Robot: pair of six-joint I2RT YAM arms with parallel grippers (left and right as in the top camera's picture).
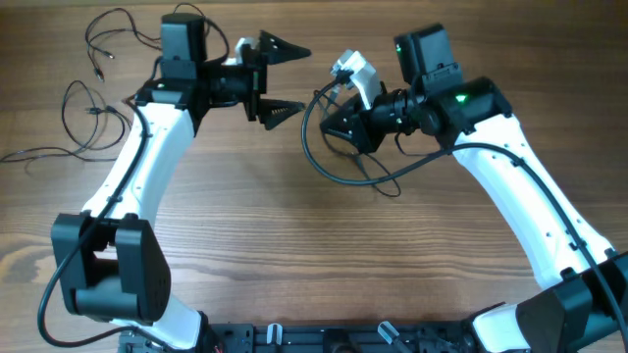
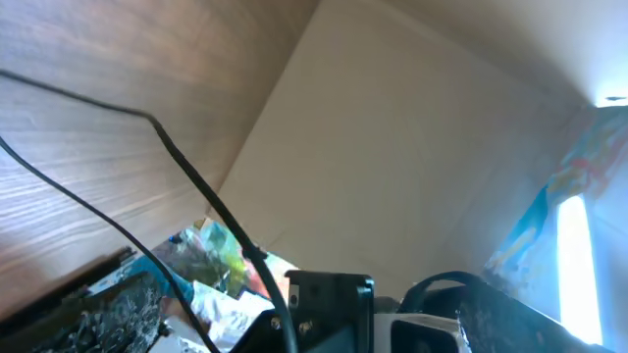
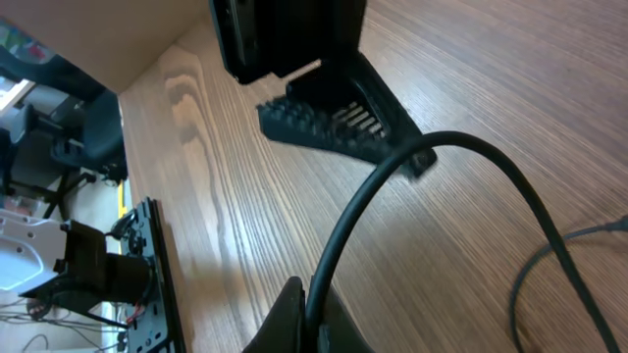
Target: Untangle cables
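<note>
Wood-grain tabletop (image 1: 294, 255) with a pale wall behind it; two arms face one another across its far half.

Item 1, right end effector (image 1: 329, 126): closed tight, tips aimed at its partner. A thick black wire (image 3: 432, 147) rises from right at the tips and arcs away. It is not pinched but merely passes in front. It looks like arm wiring rather than task stock. One thin cord (image 3: 564, 242) lies on the wood just beyond that arc.

Item 2, left end effector (image 1: 306, 78): fully open and empty, raised off the wood, mouth turned toward item 1. It is likely posed to receive a strand.

Item 3, cables (image 1: 90, 111): thin black loops with small plugs, lying slack well behind the left end effector, alongside its arm. Neither end effector touches them. Judged: untangling barely begun, main bundle unattended.
</note>
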